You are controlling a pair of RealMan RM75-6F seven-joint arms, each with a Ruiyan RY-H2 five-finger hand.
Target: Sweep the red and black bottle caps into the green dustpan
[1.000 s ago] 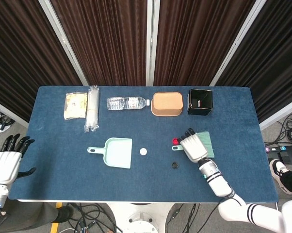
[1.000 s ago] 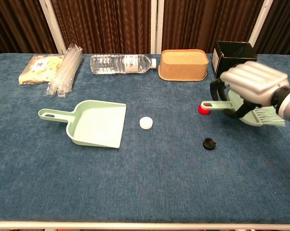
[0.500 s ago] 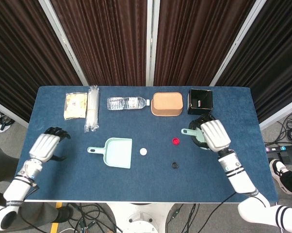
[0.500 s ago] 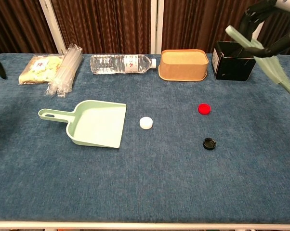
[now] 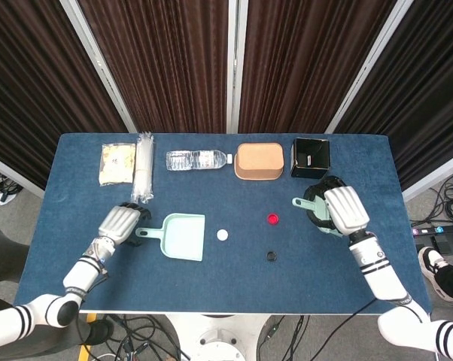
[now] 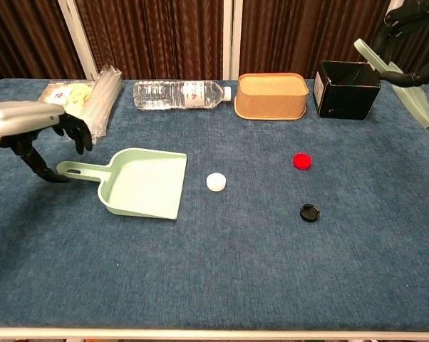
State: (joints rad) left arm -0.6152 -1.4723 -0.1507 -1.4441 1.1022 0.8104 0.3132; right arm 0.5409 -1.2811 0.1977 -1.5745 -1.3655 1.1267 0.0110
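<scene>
Caps [image 6: 302, 161] (red, black) outside dustpan [image 6: 144, 183]

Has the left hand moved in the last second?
Yes. The left hand has come in from the table's left edge, rightward to the dustpan handle, just below the straw pack, which hasn't moved.

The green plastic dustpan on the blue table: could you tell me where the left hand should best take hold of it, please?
Probably by the thin handle of the green plastic dustpan. It points toward the left hand, which hovers at its looped end, and the pan's open mouth faces the caps. Come from the left and above, since the handle lies flat on the table.
</scene>
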